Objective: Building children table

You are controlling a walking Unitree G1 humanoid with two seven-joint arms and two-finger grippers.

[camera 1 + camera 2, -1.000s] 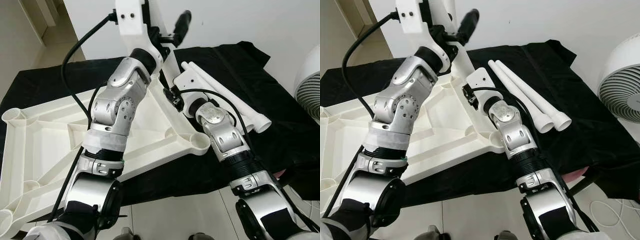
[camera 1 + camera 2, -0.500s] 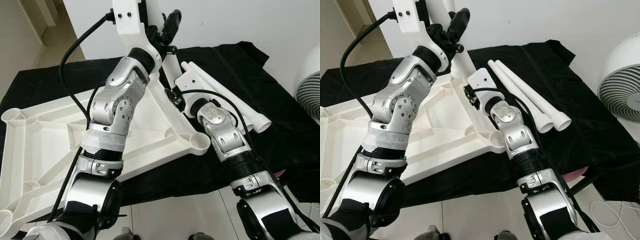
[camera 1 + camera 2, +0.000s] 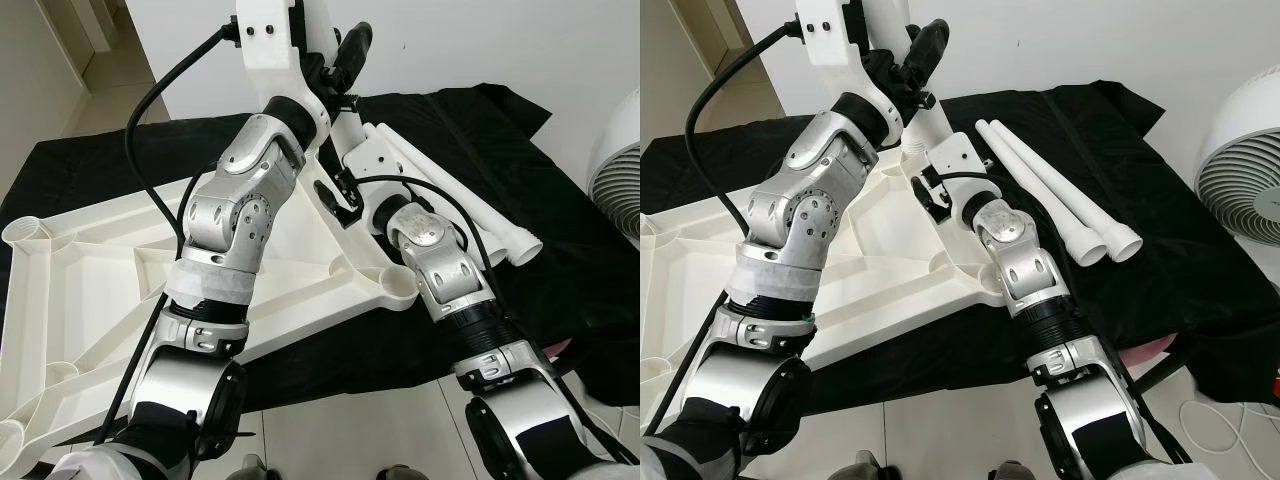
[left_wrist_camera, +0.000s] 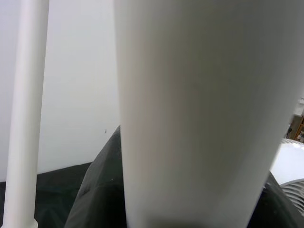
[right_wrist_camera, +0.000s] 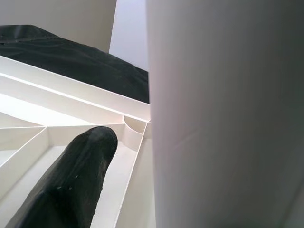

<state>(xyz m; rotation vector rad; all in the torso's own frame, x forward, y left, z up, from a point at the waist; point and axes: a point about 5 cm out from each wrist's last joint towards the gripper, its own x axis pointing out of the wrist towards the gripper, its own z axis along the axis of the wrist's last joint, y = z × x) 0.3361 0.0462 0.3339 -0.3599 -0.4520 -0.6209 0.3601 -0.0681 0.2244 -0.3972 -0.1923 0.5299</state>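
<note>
Nearest the robot is the upside-down tabletop (image 3: pixel 100 280), ribs up, lying on the black cloth (image 3: pixel 560 250). Its near right corner socket (image 3: pixel 400 288) has no leg in it.

Further in, the right gripper (image 3: pixel 925 188) sits low on one of two upright legs, just above the tabletop's far corner. The right wrist view shows one black finger (image 5: pixel 71 190) clear of the leg, with tabletop ribs visible in the gap. So that claw reads as spread around the leg, not pinching it.

The leg's long axis runs nearly upright, leaning a little to the robot's left as it rises. Its bottom end, and whether it's fully seated, is hidden behind the right wrist.

The left gripper (image 3: pixel 335 70) is higher up the same leg, pressed close against it — how far open it is can't be told.

The next move probably turns on keeping that axis square to the socket. The right arm is nearer the joint and the left has the leverage up top.

Two spare legs (image 3: pixel 1050 190) lie side by side on the cloth off the tabletop's right edge, pointing toward the far wall — a fan (image 3: pixel 1245 170) stands beyond them.
</note>
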